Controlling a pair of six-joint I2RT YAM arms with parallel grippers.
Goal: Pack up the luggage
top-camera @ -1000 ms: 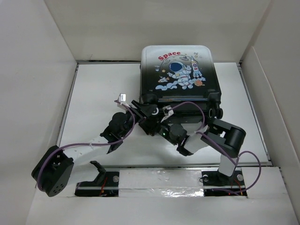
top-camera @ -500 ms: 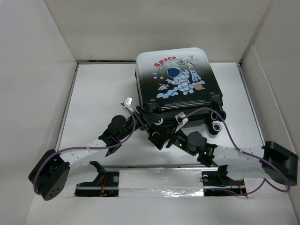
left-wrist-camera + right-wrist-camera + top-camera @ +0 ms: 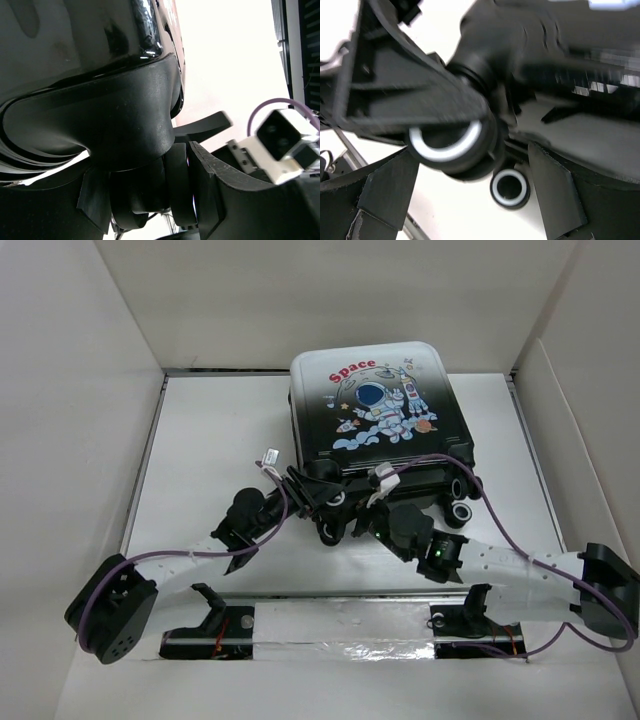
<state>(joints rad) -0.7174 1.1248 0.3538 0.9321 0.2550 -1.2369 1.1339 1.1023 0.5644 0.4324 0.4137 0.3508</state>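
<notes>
From above, arms (image 3: pixel 480 565) cover the luggage's (image 3: pixel 375 405) near edge. Up close, your left claw (image 3: pixel 147 170) pinches a wheel (image 3: pixel 150 197), and your right claw (image 3: pixel 470 165) gapes wide round another wheel (image 3: pixel 445 142).

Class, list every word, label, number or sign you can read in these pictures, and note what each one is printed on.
"Space": red letters at the top of the cartoon print on the shell of the luggage, seen in the top external view.
Any other lettering within that print: too small to read.
Left wrist and right wrist views: no readable text.
</notes>
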